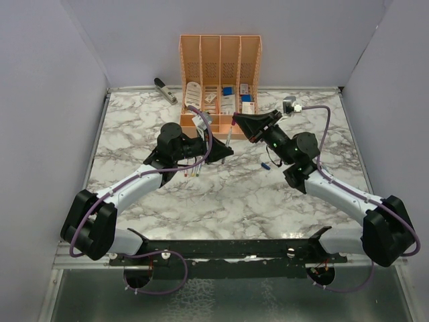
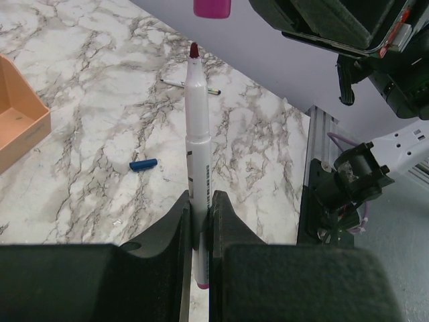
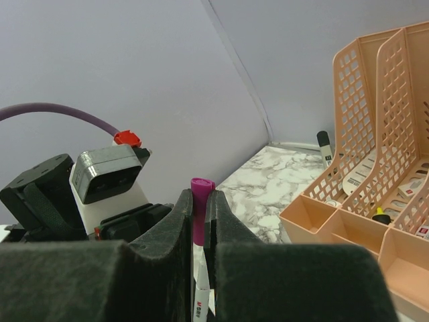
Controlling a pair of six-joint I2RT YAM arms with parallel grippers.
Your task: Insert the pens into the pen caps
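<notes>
My left gripper [image 2: 199, 201] is shut on a whitish pen [image 2: 197, 127] that stands upright, its dark red tip [image 2: 194, 50] uppermost. Just above the tip hangs a purple pen cap [image 2: 212, 7], with a small gap between them. My right gripper [image 3: 199, 198] is shut on that purple cap [image 3: 200, 208]; the pen's barrel [image 3: 203, 295] shows below it. From above, the two grippers [image 1: 226, 151] [image 1: 236, 121] meet over mid-table in front of the organiser. A blue cap [image 1: 266, 165] [image 2: 143, 164] lies loose on the marble. More pens [image 1: 193, 169] lie under my left arm.
An orange organiser [image 1: 220, 50] [image 3: 375, 154] with boxes in its tall rear compartments stands at the back centre. A grey stapler [image 1: 165, 90] [image 3: 325, 144] lies left of it. Another thin pen [image 2: 191, 85] lies on the marble beyond the held one. Grey walls enclose the table.
</notes>
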